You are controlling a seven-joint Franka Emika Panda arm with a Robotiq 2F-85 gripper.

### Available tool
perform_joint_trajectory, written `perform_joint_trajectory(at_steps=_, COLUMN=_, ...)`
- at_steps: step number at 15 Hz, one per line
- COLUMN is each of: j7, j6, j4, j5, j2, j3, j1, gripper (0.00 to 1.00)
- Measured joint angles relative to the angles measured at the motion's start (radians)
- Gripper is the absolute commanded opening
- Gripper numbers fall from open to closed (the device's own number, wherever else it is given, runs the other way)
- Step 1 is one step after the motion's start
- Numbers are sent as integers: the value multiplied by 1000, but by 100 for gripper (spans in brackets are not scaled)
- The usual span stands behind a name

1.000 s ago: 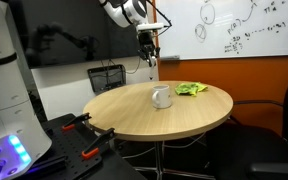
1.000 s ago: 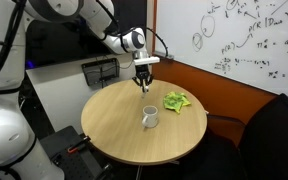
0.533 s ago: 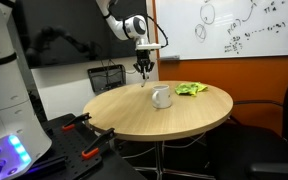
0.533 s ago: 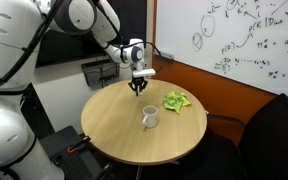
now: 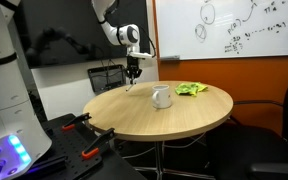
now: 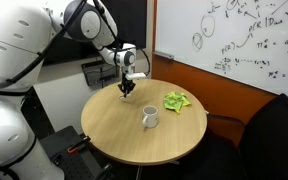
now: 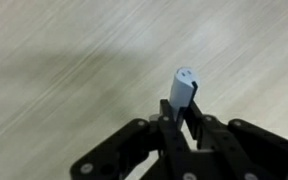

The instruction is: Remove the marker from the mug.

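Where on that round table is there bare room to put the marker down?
The wide near half of the table, in front of the mug, is bare. So is the wood under the pincer, which holds the marker. It is tightest between the mug and the green cloth.

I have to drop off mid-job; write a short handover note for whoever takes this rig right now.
End effector: shut on the pale grey cylindrical marker, hovering above the round wooden table near its edge.
White ceramic mug: upright mid-table, apart from the end effector; crumpled green cloth beside it.
Done: marker is out of the mug.
Left: probably lower and release the marker on bare tabletop.
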Motion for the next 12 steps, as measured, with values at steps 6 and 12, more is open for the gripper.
perform_joint_trajectory(at_steps=6, j7=-25, j6=0, j4=-24, j5=-23, j2=1, j3=-21, j1=17, gripper=75)
perform_joint_trajectory(at_steps=12, j7=-19, j6=-22, j4=-23, j5=-13, j2=-34, j3=-36, j1=13, gripper=100)
